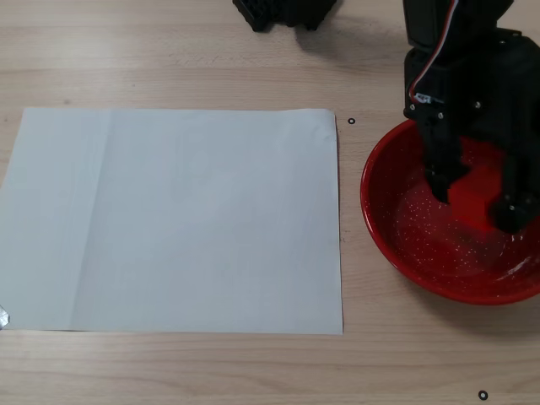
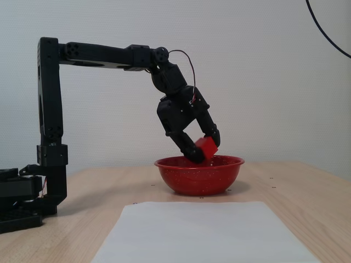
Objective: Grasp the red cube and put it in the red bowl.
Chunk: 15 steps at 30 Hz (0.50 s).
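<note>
The glossy red bowl [image 1: 396, 245] with white speckles sits at the right of the wooden table in a fixed view from above, and at the centre [image 2: 198, 178] of a fixed view from the side. My black gripper [image 1: 477, 198] hangs over the bowl's inside, shut on the small red cube [image 1: 472, 192]. From the side, the gripper [image 2: 204, 150] tilts down to the right. The red cube [image 2: 207, 148] between its fingertips is level with the bowl's rim, just above the inside.
A white paper sheet [image 1: 181, 219] covers the table left of the bowl and lies in front of it [image 2: 203, 230] in the side view. The arm's black base and post [image 2: 46, 164] stand at the left. Part of the base [image 1: 283, 10] shows at the top edge.
</note>
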Motion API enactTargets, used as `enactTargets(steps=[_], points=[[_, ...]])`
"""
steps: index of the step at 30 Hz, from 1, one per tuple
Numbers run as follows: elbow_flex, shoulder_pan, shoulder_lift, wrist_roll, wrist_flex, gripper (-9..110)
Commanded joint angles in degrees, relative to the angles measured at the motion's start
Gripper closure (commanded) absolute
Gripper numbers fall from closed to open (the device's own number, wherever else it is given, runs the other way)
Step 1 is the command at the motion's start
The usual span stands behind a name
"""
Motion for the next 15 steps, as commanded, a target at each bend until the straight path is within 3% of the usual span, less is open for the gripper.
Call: enactTargets(steps=[1, 8, 15], points=[[-4.3, 0.5, 2.4, 0.2, 0.7, 72], [-8.4, 0.1, 2.3, -1.2, 3.7, 75], [-13.7, -1.2, 3.3, -3.7, 8.4, 89]])
